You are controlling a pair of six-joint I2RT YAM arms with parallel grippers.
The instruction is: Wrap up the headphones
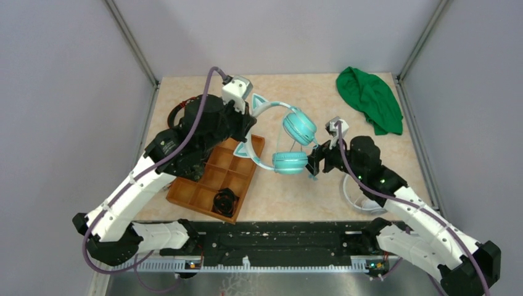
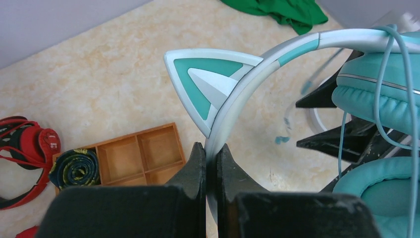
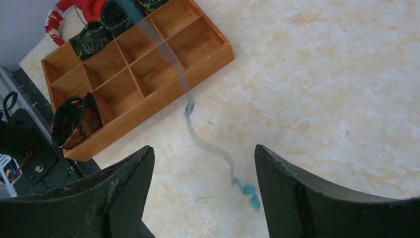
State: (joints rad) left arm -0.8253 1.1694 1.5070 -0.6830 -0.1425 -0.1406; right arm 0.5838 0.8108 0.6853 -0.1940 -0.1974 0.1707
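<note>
Teal cups and a pale headband: the headphones (image 1: 290,139) are held clear of the tabletop (image 1: 296,197), above its middle and a little toward the far edge. The left pincer (image 2: 210,163) is pressed together on the headband (image 2: 297,52), just below 1 of the 2 cat ears (image 2: 208,84). The right pincer (image 3: 203,168) stands spread and empty, close beside the lower cup.

I judge the wrapping as begun and far from finished. In the left wrist view the thin cable (image 2: 381,89) is draped over the headband beside the upper cup, in what looks like 1 pass, and then drops past both cups. From the right wrist view the rest hangs loose and blurred, and its teal plug end (image 3: 250,191) dangles low near the tabletop. That free length probably has to be caught again, wound on and secured.

Cushions look soft and padded; the band is smooth, rigid plastic. A wooden tray (image 3: 148,106) sits toward the left edge.
</note>
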